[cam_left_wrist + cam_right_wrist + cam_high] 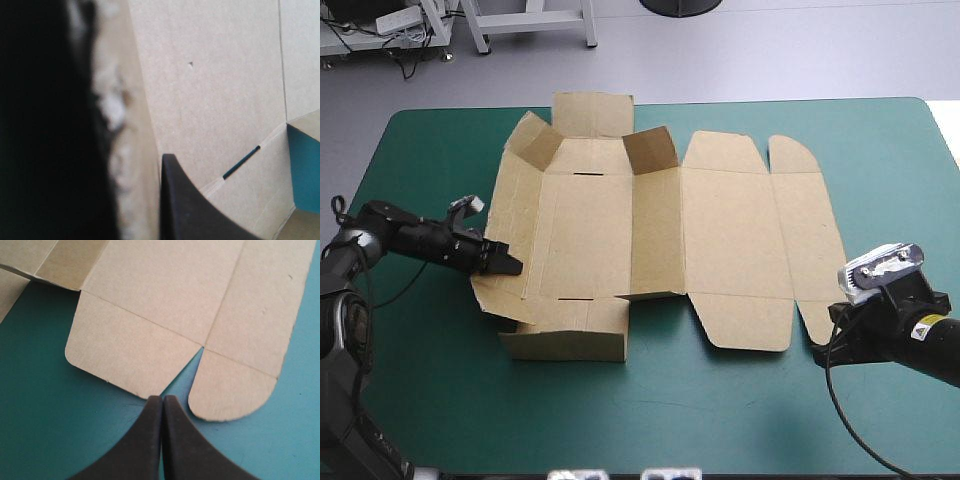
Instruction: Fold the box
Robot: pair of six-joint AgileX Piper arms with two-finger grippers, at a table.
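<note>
The box [730,235] lay in the middle of the teal-green cover [720,420]. Only its left part had walls half raised. The right panels were flat, so most of the folding remained, I think. The left gripper [506,262] pinched the left wall between nearly closed fingers. The right gripper [162,405], closed and empty, was just beside the near right flaps.

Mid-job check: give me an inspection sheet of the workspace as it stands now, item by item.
Surface: teal-green cover, smooth, no wrinkles seen.
Job's things: box, brown, its right side lying flat on the cover, flaps on its left side partly raised.
Clutter: nothing seen.
Grippers: left gripper at the box's left edge, jaws shut on the board. Right gripper, jaws shut, over bare cover just short of the notch between two near flaps, not touching the box.
Cables: black ones on both arms, more on the floor at the far left.
Surroundings: grey floor, with white metal frames and a black round base beyond the table.
</note>
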